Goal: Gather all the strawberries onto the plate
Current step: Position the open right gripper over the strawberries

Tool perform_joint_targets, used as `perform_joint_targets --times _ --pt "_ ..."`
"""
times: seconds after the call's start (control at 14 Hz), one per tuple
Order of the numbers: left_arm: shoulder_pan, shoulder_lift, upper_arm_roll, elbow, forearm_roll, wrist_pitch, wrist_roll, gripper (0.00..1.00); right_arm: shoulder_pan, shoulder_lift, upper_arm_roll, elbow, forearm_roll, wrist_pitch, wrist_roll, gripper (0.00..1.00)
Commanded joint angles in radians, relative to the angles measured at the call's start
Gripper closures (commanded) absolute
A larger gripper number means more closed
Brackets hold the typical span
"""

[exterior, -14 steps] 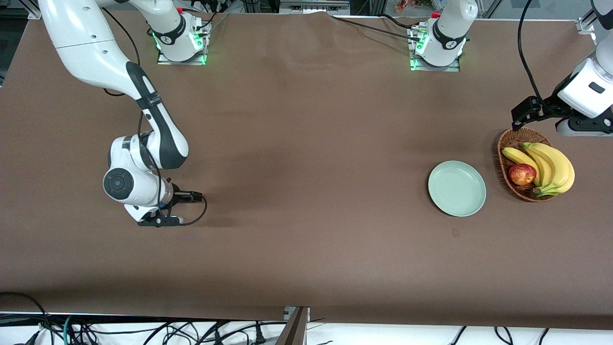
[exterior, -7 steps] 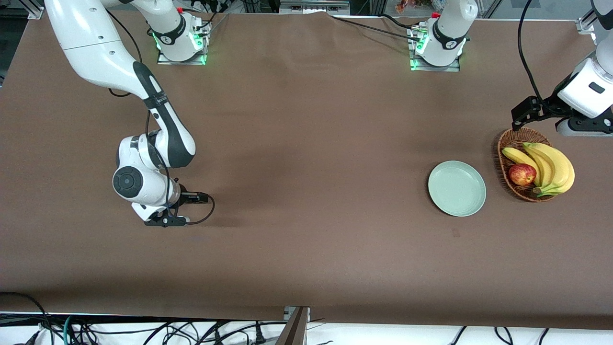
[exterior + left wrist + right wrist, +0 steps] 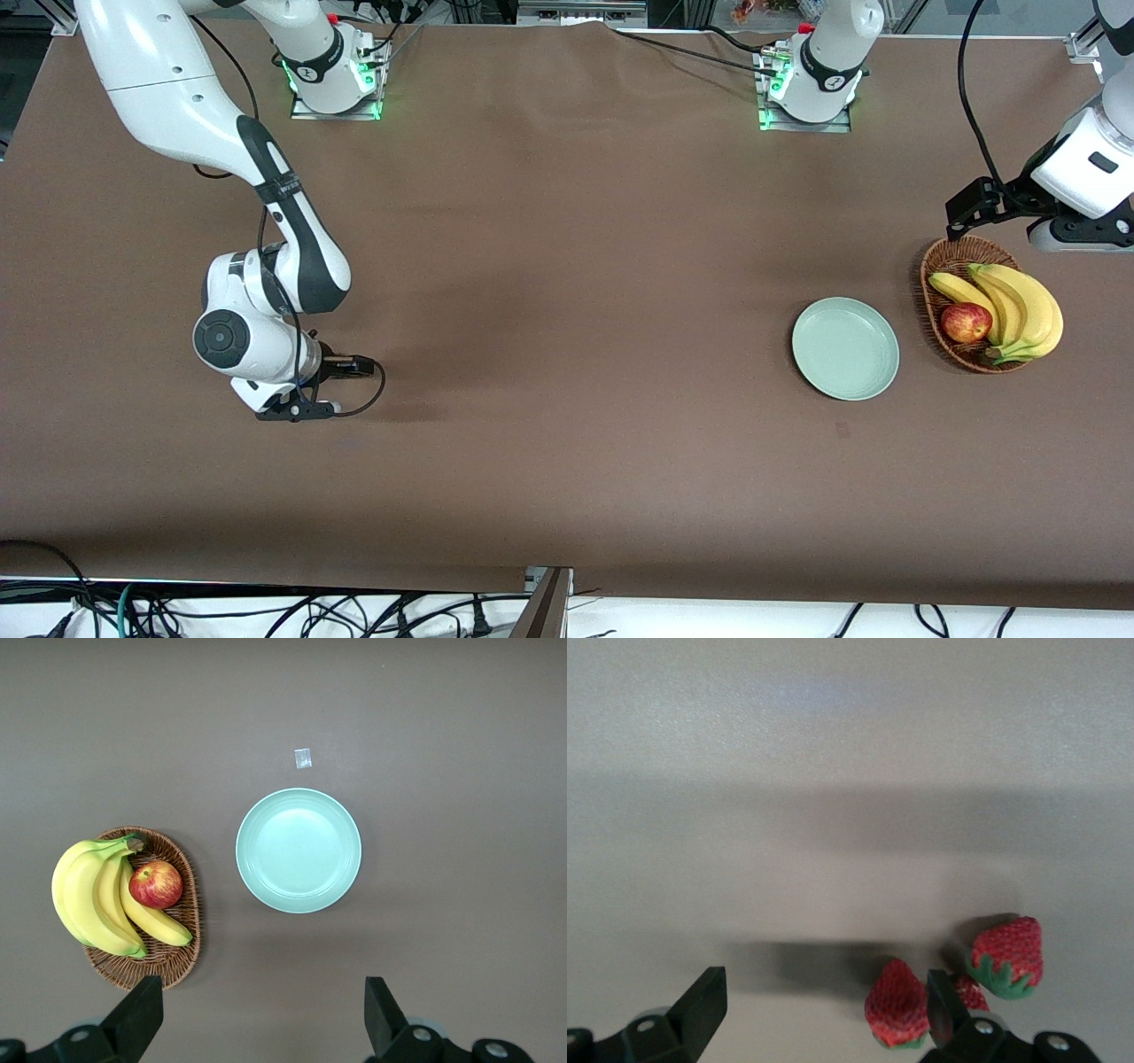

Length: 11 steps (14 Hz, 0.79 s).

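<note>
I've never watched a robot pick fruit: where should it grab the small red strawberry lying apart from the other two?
Probably around its plump red middle, coming straight down from above. That small red strawberry lies on its side on the brown table, green leafy top low, with bare cloth around it. The open right hand hovers low over the cluster, one finger crowding the two other berries.

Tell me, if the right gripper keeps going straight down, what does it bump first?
Probably the strawberries. The open right gripper hangs low over the table, and one finger is already right beside them. Depth is hard to judge.
</note>
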Motion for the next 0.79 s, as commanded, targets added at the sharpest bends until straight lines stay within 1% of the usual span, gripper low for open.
perform_joint_targets --times 0.0,0.21,0.57,0.64,0.71 --pt "0.004 0.014 0.002 0.033 -0.021 -0.024 0.017 0.00 -0.005 -0.020 0.002 -0.026 -0.005 -0.022 -0.018 0.00" --pt "0.004 0.014 0.002 0.033 -0.021 -0.024 0.017 0.00 -0.005 -0.022 0.002 -0.063 -0.005 -0.022 -0.020 0.00" --pt "0.004 0.014 0.002 0.033 -0.021 -0.024 0.017 0.00 0.000 -0.014 0.002 -0.074 -0.005 -0.021 -0.015 0.01" --pt "0.004 0.014 0.002 0.033 -0.021 -0.024 0.017 0.00 0.001 -0.014 0.002 -0.074 -0.005 -0.021 -0.017 0.06" --pt "0.004 0.014 0.002 0.033 -0.021 -0.024 0.018 0.00 0.003 -0.014 0.002 -0.070 -0.005 -0.021 -0.018 0.19"
